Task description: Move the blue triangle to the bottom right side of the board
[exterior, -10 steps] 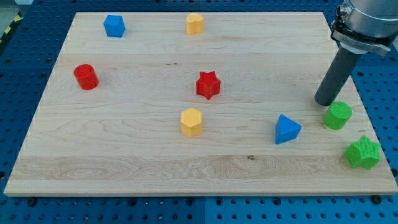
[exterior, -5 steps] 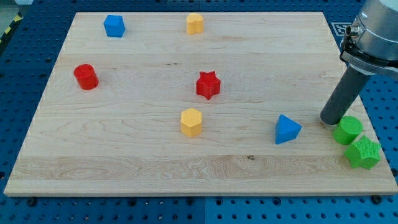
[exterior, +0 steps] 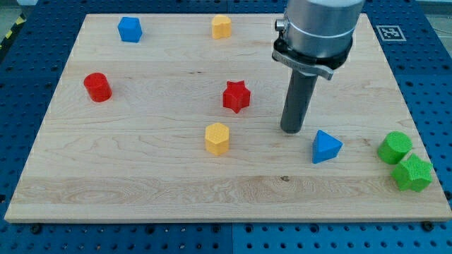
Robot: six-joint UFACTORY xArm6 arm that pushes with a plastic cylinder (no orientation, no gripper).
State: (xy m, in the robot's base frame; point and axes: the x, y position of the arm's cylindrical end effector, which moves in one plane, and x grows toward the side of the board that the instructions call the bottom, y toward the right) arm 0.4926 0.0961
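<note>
**A:** Checking surfaces: pale wooden board (exterior: 141, 176) with visible grain, laid on a blue perforated table (exterior: 14, 85). Blocks look like matte moulded plastic.

**B:** Shapes?

**A:** Blue triangle (exterior: 326, 147) is seen at the view's lower right, flat on the wood. One corner is pointed toward the view's right, the opposite flat edge is faced toward the view's left; long axis cannot be told. Red star (exterior: 236, 96) near centre, red cylinder (exterior: 97, 87) at the view's left. Yellow hexagonal block (exterior: 217, 138) below the star, a second yellow block (exterior: 222, 27) at the view's top. Blue block (exterior: 130, 29) at upper left, shape unclear.

**B:** Greens?

**A:** Green cylinder (exterior: 394, 147) and green star-like block (exterior: 412, 173) are touching at the right edge, well apart from the triangle.

**B:** End effector?

**A:** Smooth dark rod under a grey metal collar. No jaws are fitted, so nothing is clamped. My tip (exterior: 292, 131) is set on the wood just up-left of the blue triangle, apart from it.
</note>
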